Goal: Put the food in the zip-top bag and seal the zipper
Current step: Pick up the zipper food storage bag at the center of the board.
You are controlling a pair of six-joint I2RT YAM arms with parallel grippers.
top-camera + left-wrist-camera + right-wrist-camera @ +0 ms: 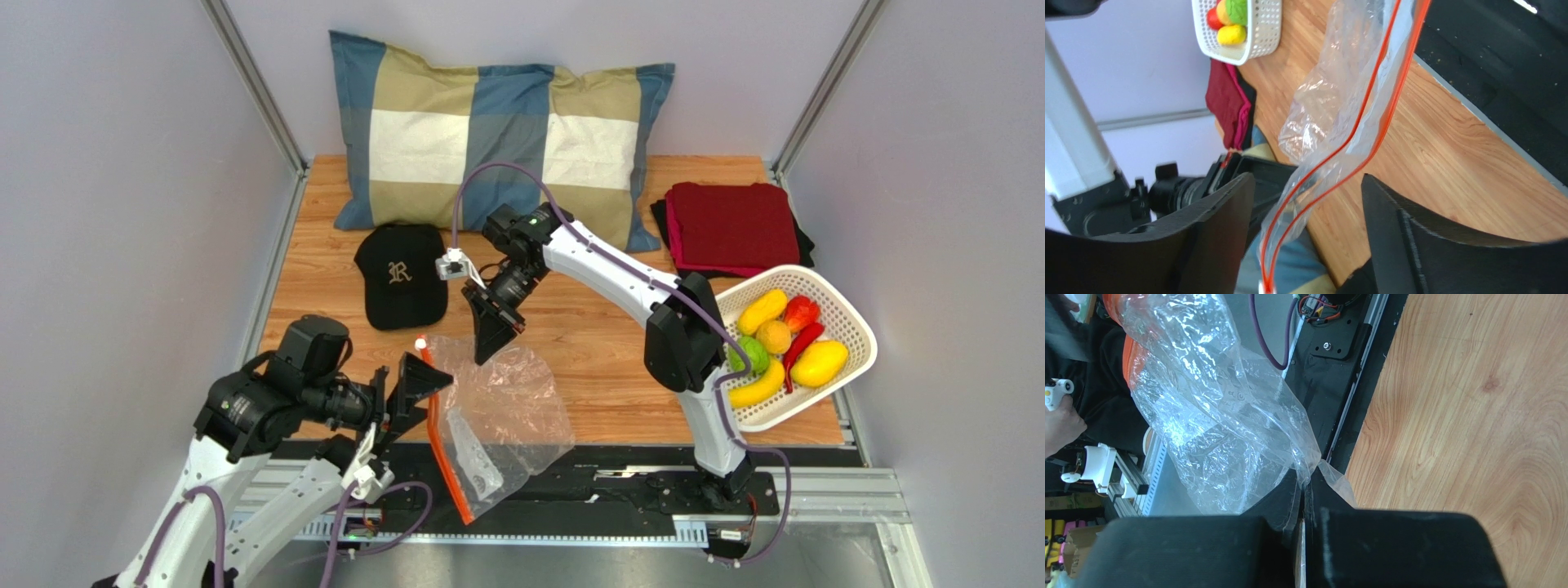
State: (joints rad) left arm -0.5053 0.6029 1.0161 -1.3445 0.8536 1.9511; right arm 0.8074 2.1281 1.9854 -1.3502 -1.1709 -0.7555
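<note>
The clear zip-top bag (509,410) is held up above the table's near edge, its orange-red zipper (439,429) along its left side. My right gripper (493,328) is shut on the bag's far edge; the right wrist view shows plastic (1211,416) pinched between the closed fingers (1308,485). My left gripper (417,382) is open. In the left wrist view the bag's mouth (1333,92) and zipper (1376,116) run between its spread fingers (1309,208) without touching them, with the white slider (1264,286) at the bottom. The food (779,349), including the banana, green, yellow and red pieces, sits in the basket.
The white perforated basket (859,321) stands tilted at the right table edge and also shows in the left wrist view (1260,33). A black cap (399,276), a checked pillow (491,135) and a folded red cloth (732,227) lie at the back. The black base rail (613,478) runs along the near edge.
</note>
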